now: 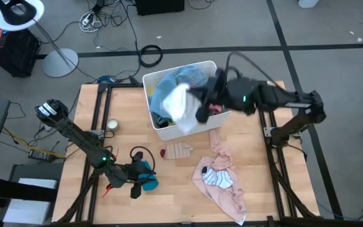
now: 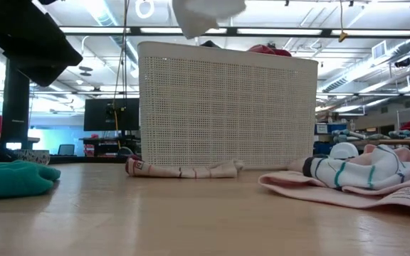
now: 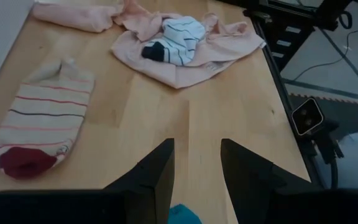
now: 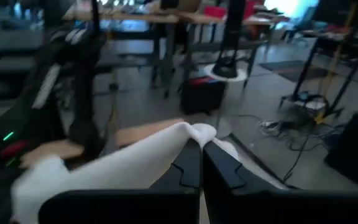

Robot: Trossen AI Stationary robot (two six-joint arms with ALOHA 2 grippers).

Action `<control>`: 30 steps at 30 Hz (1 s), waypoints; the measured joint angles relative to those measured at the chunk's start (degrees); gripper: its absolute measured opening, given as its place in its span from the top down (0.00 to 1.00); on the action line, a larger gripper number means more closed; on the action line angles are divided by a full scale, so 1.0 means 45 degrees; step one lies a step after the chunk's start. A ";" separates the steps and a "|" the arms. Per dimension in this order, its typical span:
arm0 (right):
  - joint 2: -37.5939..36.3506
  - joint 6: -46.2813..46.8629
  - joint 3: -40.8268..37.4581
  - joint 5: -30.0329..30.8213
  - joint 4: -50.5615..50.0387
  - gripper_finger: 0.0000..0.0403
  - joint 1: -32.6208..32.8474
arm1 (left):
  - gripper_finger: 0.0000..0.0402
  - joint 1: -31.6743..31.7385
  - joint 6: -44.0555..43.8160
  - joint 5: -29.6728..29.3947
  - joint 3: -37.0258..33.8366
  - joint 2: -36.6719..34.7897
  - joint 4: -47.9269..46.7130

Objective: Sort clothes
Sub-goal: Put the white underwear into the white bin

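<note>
White garment (image 1: 183, 108) pinched in the right gripper (image 4: 201, 163), fingers fully closed on the fabric, hanging above the front edge of the white bin (image 1: 162, 131). Bin holds light blue denim (image 1: 164, 93) plus other clothes. On the table: striped sock (image 3: 39, 127) just in front of the bin, pink garment (image 1: 222, 186) toward the right side with a white striped piece (image 1: 219, 178) lying on top of it. Left gripper (image 3: 196, 168) low over the front-left of the table, fingers partly apart, gripping nothing; teal cloth (image 1: 147, 177) sits right at it.
</note>
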 joint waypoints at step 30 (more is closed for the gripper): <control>0.5565 0.3776 -0.2226 -0.5529 -0.0583 0.37 -0.5000 | 0.66 -0.0005 0.0287 -0.0116 0.0000 -0.0002 -0.0024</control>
